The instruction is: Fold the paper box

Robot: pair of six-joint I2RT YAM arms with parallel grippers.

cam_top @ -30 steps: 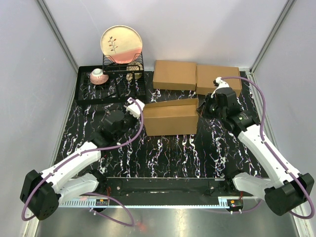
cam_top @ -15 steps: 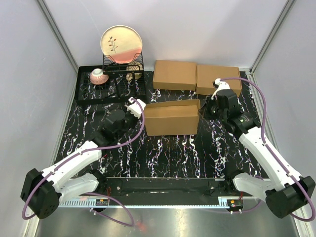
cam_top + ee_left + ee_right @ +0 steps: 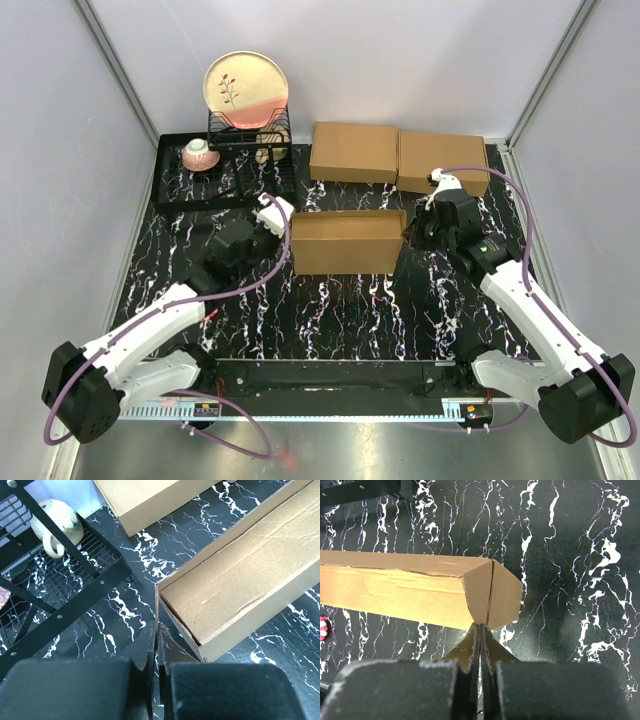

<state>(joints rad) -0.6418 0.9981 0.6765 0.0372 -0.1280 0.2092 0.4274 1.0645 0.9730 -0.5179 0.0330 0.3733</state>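
Status: the paper box (image 3: pixel 345 245) is held above the desk (image 3: pixel 340 310) between the two grippers as a shallow formed carton. Two flat boxes (image 3: pixel 354 152) lie just behind it, and the wire rack (image 3: pixel 250 135) sits behind it to the left.

Done, as far as you can judge: the long walls are up and the top is open.

Left: at the box's left end a dark gap shows, and at the right end the flap bulges outward along its crease, not flush.

Left gripper (image 3: pixel 155 630): jaws together, pinching the cardboard edge at the box's left corner. Right gripper (image 3: pixel 480 630): jaws together, pinching the cardboard at the bulging flap.
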